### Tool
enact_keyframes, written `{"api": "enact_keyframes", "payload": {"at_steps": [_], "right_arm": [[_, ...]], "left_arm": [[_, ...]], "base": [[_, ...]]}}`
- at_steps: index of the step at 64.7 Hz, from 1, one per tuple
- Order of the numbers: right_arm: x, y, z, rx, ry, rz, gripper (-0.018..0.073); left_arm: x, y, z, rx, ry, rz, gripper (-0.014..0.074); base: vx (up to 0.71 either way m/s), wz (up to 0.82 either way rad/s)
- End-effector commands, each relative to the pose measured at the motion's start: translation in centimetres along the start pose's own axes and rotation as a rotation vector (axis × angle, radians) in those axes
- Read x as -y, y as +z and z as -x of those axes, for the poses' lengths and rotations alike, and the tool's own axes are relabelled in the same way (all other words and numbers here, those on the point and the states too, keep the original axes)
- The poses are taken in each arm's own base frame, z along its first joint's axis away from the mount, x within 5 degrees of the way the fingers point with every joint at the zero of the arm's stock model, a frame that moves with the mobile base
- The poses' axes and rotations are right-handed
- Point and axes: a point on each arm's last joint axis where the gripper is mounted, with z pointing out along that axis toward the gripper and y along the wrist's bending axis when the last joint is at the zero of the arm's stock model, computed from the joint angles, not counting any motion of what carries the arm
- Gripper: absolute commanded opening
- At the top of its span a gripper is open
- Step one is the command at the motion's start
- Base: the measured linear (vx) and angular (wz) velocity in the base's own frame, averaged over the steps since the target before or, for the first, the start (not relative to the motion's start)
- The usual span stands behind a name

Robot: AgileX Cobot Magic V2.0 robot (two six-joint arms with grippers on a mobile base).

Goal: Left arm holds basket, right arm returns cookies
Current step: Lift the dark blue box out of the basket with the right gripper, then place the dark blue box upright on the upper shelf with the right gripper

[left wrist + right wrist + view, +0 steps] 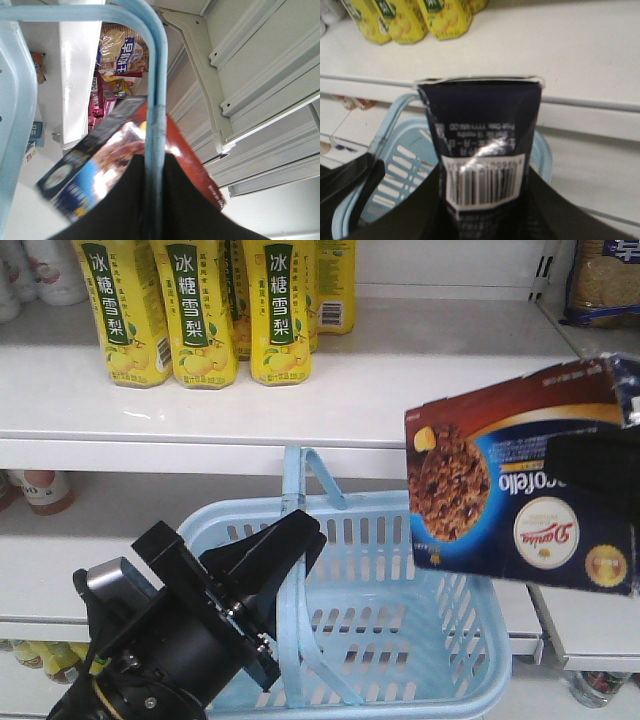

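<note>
White shelf (300, 390) w/ yellow drink cartons (200, 310) sits behind the basket (400, 640). Left end effector (285, 550) pinches a basket handle (155, 125). Right end effector (485, 210) clamps the cookies (500, 490), tilted above the basket's right rim.

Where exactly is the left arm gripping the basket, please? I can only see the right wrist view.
Observer: The left end effector is shut on one thin swing handle of the light blue plastic shopping basket.
Operator: Thank you. How does the box sit relative to the basket?
Observer: In the front view, the dark navy cardboard cookie box, held by the right end effector, is tilted sideways above the basket's right side.
</note>
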Motion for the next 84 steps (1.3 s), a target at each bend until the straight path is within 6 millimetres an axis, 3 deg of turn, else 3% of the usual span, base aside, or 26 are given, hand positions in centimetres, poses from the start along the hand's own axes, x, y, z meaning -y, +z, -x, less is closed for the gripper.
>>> {"api": "enact_keyframes", "payload": {"at_steps": [1,14,40,71,84], "right_arm": [[-0.3,-1.3,2.2,0.209,-0.019,0.035,-0.0006],[0.1,-1.6,3.7,0.379,-0.041,-0.012,-0.0006],[0.7,0.5,6.1,0.579,-0.146,-0.232,-0.0006],[0.3,6.9,6.9,0.62,-0.227,-0.383,-0.0006],[3.1,9.6,7.6,0.619,-0.15,-0.489,-0.0006]], "left_arm": [[3.5,-0.1,-0.4,-0.014,-0.018,-0.282,-0.0003],[3.5,-0.1,-0.4,-0.014,-0.018,-0.282,-0.0003],[3.5,-0.1,-0.4,-0.014,-0.019,-0.282,-0.0003],[3.5,-0.1,-0.4,-0.014,-0.019,-0.282,-0.0003],[3.5,-0.1,-0.4,-0.014,-0.019,-0.282,-0.0003]], "base": [[0.0,0.0],[0.0,0.0],[0.0,0.0],[0.0,0.0],[0.0,0.0]]}}
